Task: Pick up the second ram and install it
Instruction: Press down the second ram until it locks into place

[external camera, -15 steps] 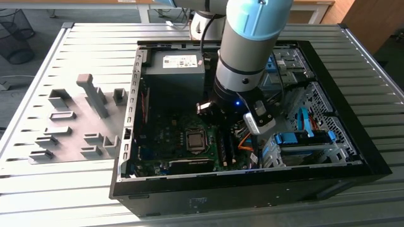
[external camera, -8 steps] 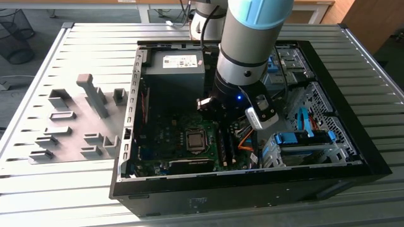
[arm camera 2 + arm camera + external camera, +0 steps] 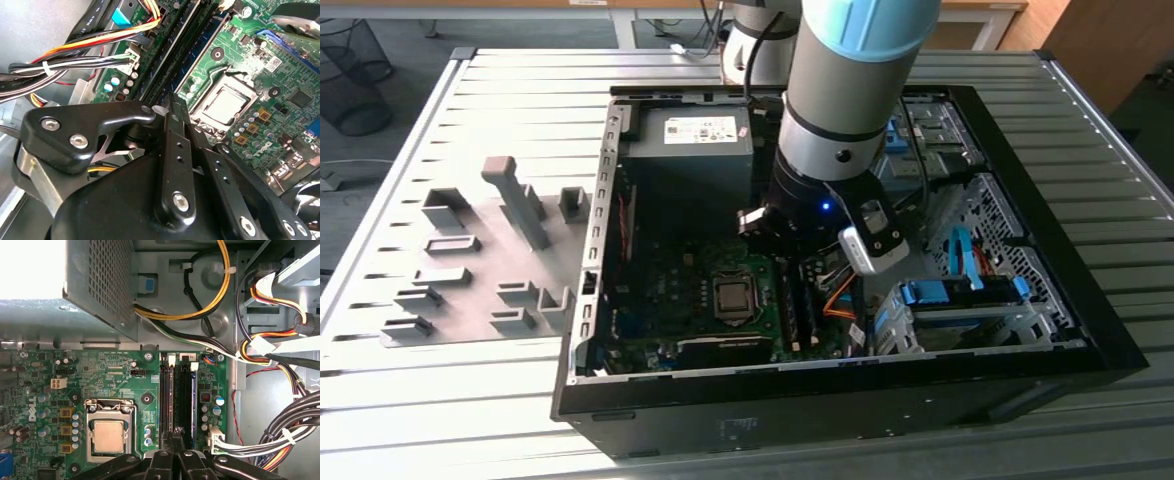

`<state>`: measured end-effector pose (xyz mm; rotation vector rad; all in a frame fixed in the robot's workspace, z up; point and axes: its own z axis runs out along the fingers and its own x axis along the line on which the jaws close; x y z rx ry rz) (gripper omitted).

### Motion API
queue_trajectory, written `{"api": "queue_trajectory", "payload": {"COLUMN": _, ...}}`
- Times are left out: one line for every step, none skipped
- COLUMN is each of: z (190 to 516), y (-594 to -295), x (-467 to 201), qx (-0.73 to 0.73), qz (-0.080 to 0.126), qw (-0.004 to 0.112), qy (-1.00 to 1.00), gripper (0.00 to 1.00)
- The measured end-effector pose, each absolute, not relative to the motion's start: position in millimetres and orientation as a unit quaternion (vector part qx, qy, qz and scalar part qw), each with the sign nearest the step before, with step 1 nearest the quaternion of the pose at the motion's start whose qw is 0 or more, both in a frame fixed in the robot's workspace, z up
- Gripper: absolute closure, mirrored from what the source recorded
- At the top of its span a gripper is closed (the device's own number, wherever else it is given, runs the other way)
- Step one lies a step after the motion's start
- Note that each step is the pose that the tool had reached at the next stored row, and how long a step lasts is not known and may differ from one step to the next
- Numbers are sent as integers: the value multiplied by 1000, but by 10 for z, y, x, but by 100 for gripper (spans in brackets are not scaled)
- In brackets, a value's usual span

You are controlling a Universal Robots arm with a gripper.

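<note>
In the exterior view, from its left, a grey tray with upright blocks lay on the slatted table, just beside the open case. Inside the case were the power supply at the far end and the board with the processor nearer to the camera. The arm reached down into the middle of the case, and its wrist hid most of the gripper but little of the slots below it. On the exterior view's right, blue brackets sat among cables. In both wrist views the gripper had its black fingers pressed together, with the tips right at the row of slots beside the processor. The second ram seemed to stand edge-on in a slot, running away from the fingertips, with a pale clip at its far end. Its near end was covered by the fingers, so I could not tell whether they pinched its edge or only touched it from above, and its chips and label could not be seen. A bundle of cables passed next to the slots and was cut off by the picture's edge.
</note>
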<state>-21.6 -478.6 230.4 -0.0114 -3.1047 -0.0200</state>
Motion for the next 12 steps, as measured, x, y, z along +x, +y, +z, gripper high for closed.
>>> {"api": "queue_trajectory", "payload": {"z": 2304, "y": -4785, "x": -216, "qx": -4, "qz": -6, "qw": 18, "qy": -1000, "gripper": 87}}
{"api": "queue_trajectory", "payload": {"z": 2304, "y": -4786, "x": -216, "qx": -4, "qz": -6, "qw": 18, "qy": -1000, "gripper": 89}}
{"api": "queue_trajectory", "payload": {"z": 2304, "y": -4786, "x": -216, "qx": -4, "qz": -6, "qw": 18, "qy": -1000, "gripper": 89}}
{"api": "queue_trajectory", "payload": {"z": 2304, "y": -4785, "x": -216, "qx": -4, "qz": -6, "qw": 18, "qy": -1000, "gripper": 89}}
{"api": "queue_trajectory", "payload": {"z": 2304, "y": -4785, "x": -216, "qx": -4, "qz": -6, "qw": 18, "qy": -1000, "gripper": 90}}
{"api": "queue_trajectory", "payload": {"z": 2303, "y": -4785, "x": -216, "qx": -4, "qz": -6, "qw": 18, "qy": -1000, "gripper": 90}}
{"api": "queue_trajectory", "payload": {"z": 2295, "y": -4785, "x": -216, "qx": -4, "qz": -7, "qw": 18, "qy": -1000, "gripper": 90}}
{"api": "queue_trajectory", "payload": {"z": 2283, "y": -4785, "x": -216, "qx": -4, "qz": -7, "qw": 18, "qy": -1000, "gripper": 90}}
{"api": "queue_trajectory", "payload": {"z": 2270, "y": -4785, "x": -216, "qx": -4, "qz": -6, "qw": 18, "qy": -1000, "gripper": 90}}
{"api": "queue_trajectory", "payload": {"z": 2254, "y": -4785, "x": -215, "qx": -4, "qz": -7, "qw": 18, "qy": -1000, "gripper": 90}}
{"api": "queue_trajectory", "payload": {"z": 2242, "y": -4785, "x": -214, "qx": -4, "qz": -6, "qw": 18, "qy": -1000, "gripper": 90}}
{"api": "queue_trajectory", "payload": {"z": 2233, "y": -4786, "x": -214, "qx": -4, "qz": -6, "qw": 18, "qy": -1000, "gripper": 90}}
